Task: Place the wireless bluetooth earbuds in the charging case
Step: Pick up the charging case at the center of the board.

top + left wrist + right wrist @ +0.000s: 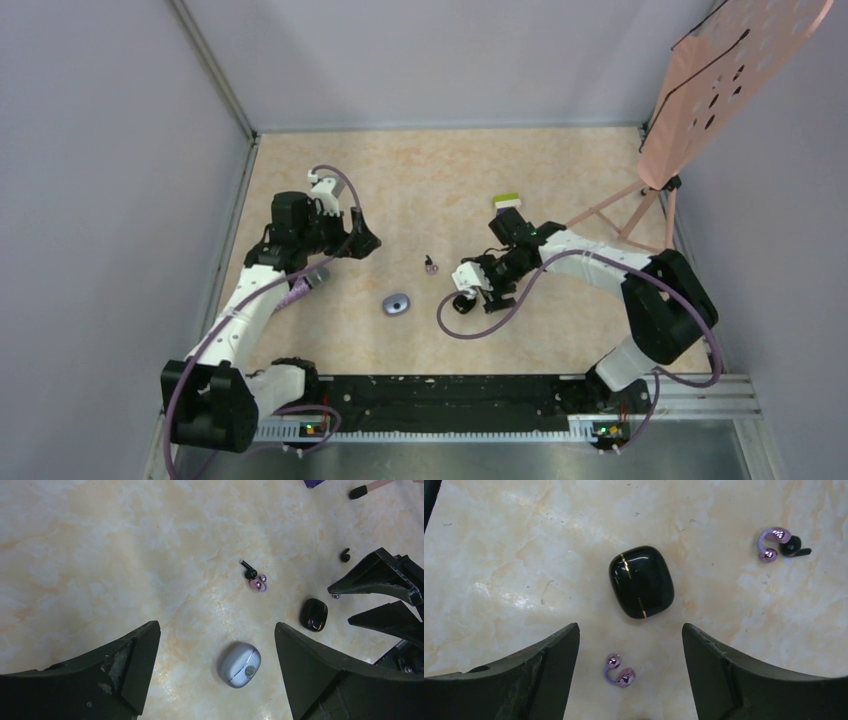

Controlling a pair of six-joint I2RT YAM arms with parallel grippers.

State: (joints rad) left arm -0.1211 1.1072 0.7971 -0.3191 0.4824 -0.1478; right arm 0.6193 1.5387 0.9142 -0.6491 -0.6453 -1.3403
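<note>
Your right tool stands wide and empty above a purple earbud beside the black case, likely lined up to pick it. The left tool, also wide, frames the grey case on the bench.

No writing can be read in any view. The black case bears only thin gold lines; the grey case only a small round mark.
</note>
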